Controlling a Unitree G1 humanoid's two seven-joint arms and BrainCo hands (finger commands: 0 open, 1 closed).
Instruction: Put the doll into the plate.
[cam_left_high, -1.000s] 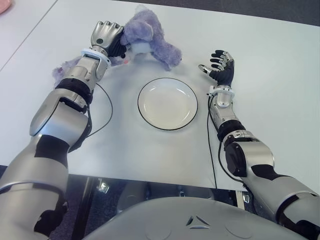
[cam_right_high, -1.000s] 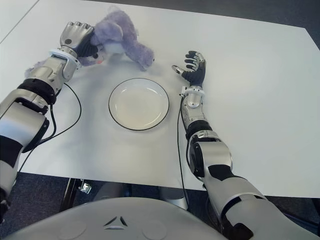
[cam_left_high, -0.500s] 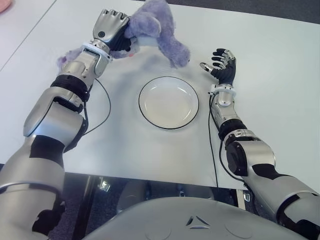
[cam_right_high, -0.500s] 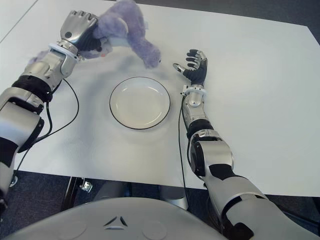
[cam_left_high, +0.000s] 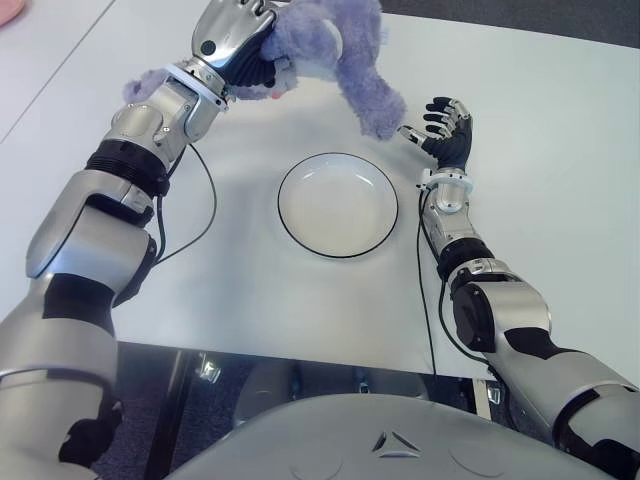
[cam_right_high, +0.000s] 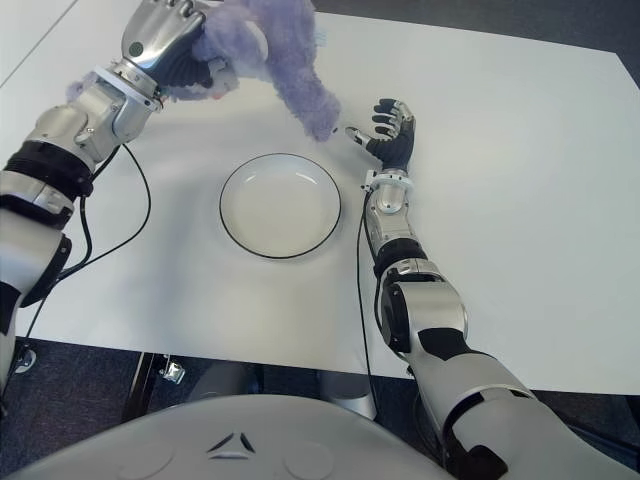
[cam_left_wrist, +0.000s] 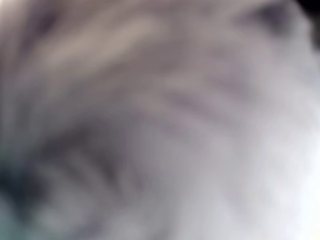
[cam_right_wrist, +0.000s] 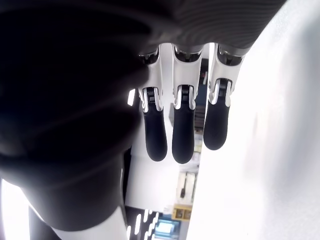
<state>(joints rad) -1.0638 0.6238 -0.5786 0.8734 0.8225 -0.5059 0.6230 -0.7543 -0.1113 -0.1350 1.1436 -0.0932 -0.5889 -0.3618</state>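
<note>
A fluffy purple doll (cam_left_high: 335, 50) hangs in the air at the back of the white table (cam_left_high: 560, 210), its limb dangling down toward the right. My left hand (cam_left_high: 240, 45) is shut on the doll's left part and holds it above the table; purple fur (cam_left_wrist: 160, 120) fills the left wrist view. The white plate with a dark rim (cam_left_high: 337, 206) lies nearer me, below and in front of the doll, with nothing on it. My right hand (cam_left_high: 443, 130) shows just right of the plate, fingers (cam_right_wrist: 182, 135) spread and holding nothing.
A black cable (cam_left_high: 205, 215) loops over the table left of the plate. Another cable (cam_left_high: 422, 290) runs along my right forearm. A second white table (cam_left_high: 40, 50) stands at the far left. The table's front edge (cam_left_high: 300, 355) is close to my body.
My left hand has lifted the doll off the table and carried it up and to the right, toward the plate's far side. The right hand has not moved.
</note>
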